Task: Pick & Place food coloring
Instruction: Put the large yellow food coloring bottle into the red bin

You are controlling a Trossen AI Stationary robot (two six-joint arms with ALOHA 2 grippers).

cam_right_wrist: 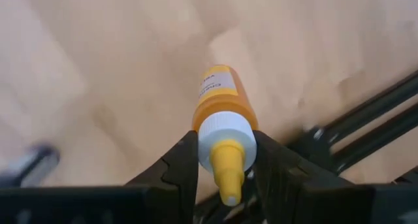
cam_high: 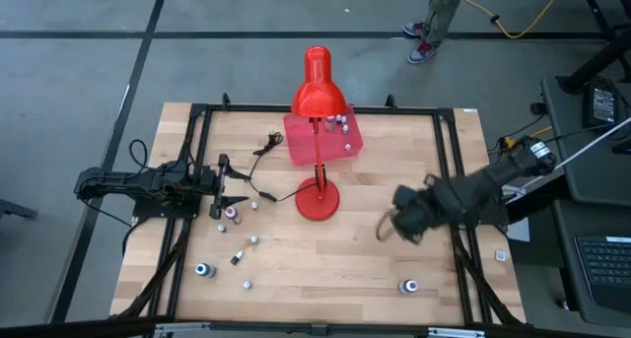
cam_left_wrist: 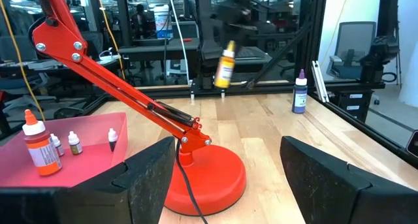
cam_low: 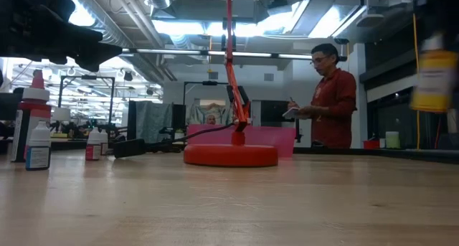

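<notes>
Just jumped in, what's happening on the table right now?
The right hand is shut on a yellow food coloring bottle, holding it above the table's right side. The left hand waits open near the red desk lamp. A few bottles already stand in the pink tray; more sit loose on the table.

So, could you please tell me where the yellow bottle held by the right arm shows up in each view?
High view: hidden within the right tool, right of the red lamp's base.
Low view: yellow bottle, raised, blurred, at the far right edge.
Left wrist view: bottle hanging under the dark right tool, upper middle, beyond the lamp base.
Right wrist view: bottle centred, clamped between the fingers.
Shared landmark: the red lamp.
</notes>
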